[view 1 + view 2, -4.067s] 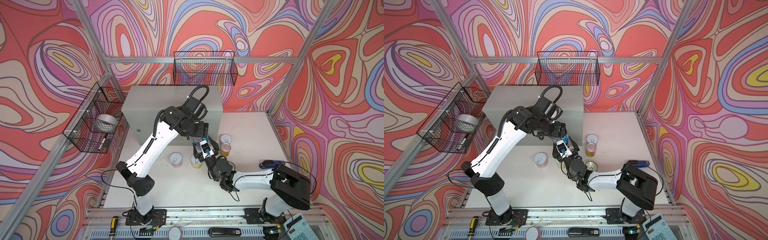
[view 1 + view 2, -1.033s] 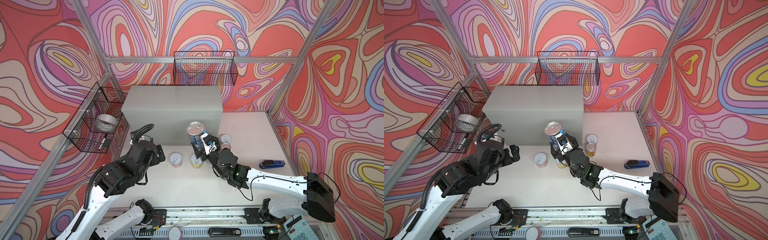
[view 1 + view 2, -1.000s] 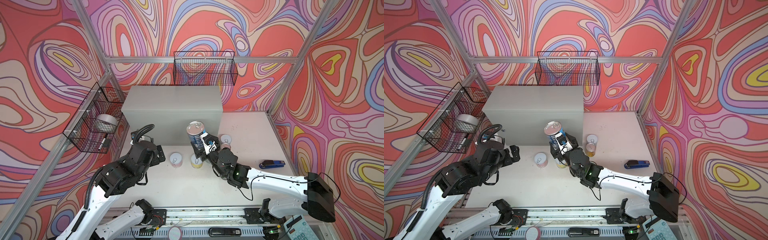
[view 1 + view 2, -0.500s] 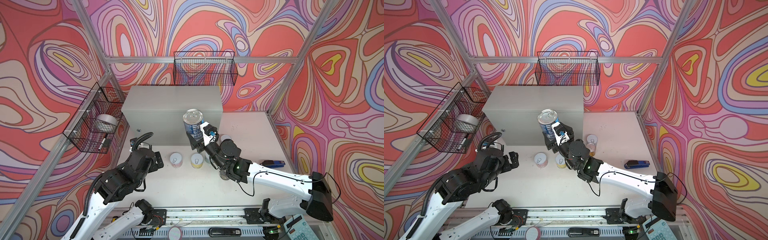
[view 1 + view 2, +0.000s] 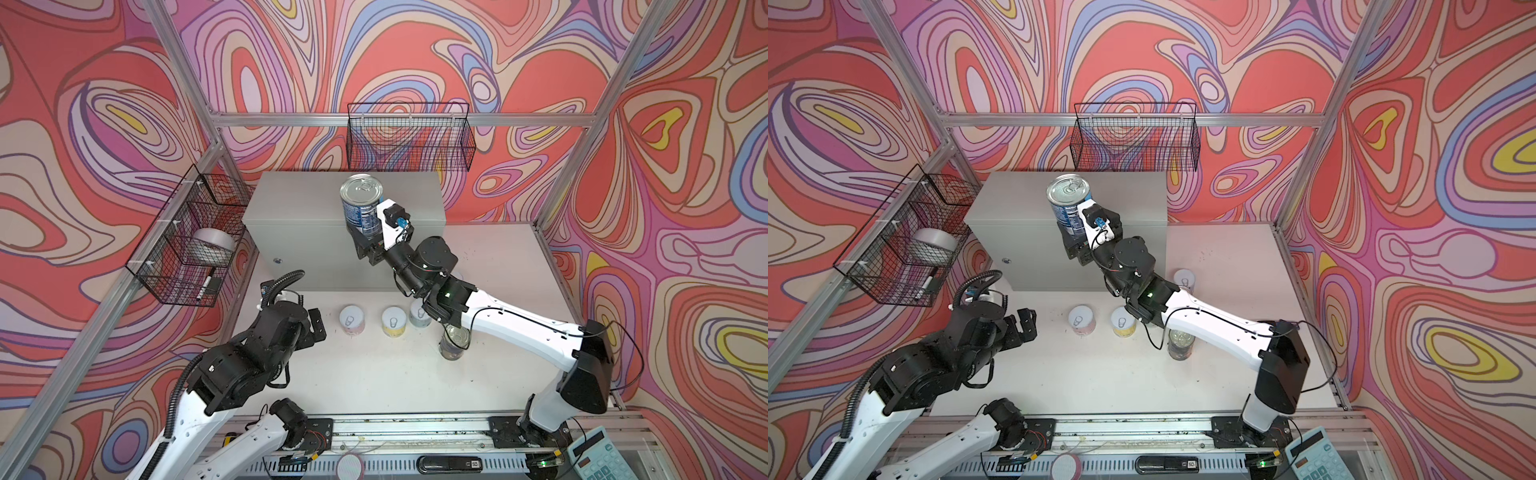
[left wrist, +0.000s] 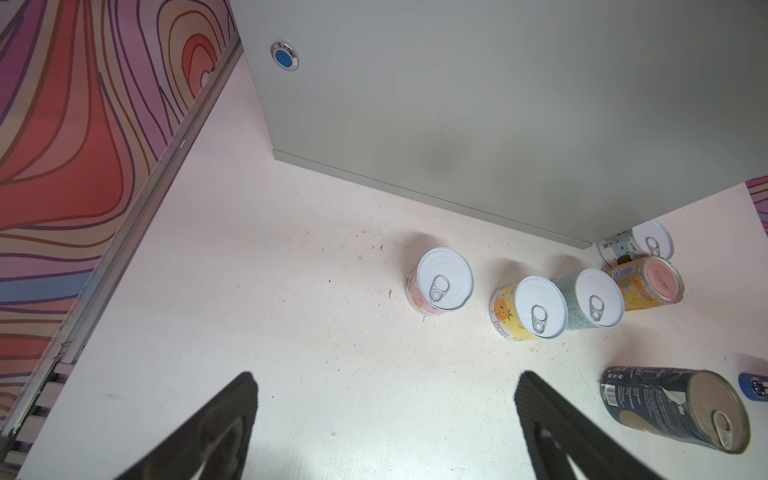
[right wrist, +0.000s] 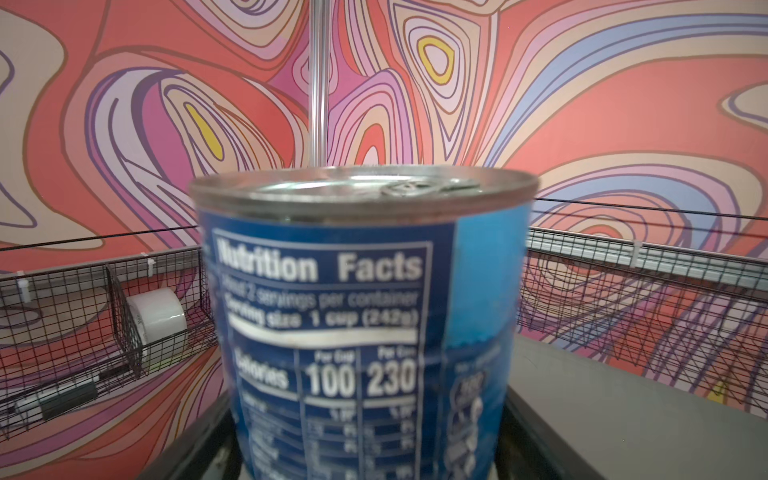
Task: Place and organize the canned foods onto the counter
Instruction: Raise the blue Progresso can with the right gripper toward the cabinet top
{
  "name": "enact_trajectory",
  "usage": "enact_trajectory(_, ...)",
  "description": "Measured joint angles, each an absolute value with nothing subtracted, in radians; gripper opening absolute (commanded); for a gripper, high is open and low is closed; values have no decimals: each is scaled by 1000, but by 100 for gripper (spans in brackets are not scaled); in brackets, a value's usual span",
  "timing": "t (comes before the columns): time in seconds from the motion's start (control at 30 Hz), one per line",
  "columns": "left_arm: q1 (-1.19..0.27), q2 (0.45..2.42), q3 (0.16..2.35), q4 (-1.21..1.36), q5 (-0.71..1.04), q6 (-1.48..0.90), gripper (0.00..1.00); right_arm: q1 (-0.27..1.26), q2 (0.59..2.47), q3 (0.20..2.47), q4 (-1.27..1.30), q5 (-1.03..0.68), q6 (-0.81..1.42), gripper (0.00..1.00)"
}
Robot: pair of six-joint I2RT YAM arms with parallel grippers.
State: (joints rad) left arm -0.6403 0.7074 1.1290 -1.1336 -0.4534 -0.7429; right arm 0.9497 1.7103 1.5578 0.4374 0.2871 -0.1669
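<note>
No can stands on the counter [image 5: 307, 203] yet: the right gripper [image 5: 368, 232] grips a tall blue can [image 5: 360, 208] above it, the left gripper [image 6: 386, 419] gapes empty, and six cans wait on the bench [image 5: 374, 374].

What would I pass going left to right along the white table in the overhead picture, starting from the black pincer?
Left pincer → pink can → yellow can → pale-blue can → tall dark can, partly tucked under the white right arm.
</note>
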Motion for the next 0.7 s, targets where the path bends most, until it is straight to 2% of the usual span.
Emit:
enact_trajectory(0.33,-640,634,1094,-1147,-452,-733,100,841,1982,1799,374,231,-102,70)
enact_trajectory(0.7,-640,618,1087,-1175,-458,-726,100,822,2028,1849,390,330,-134,70)
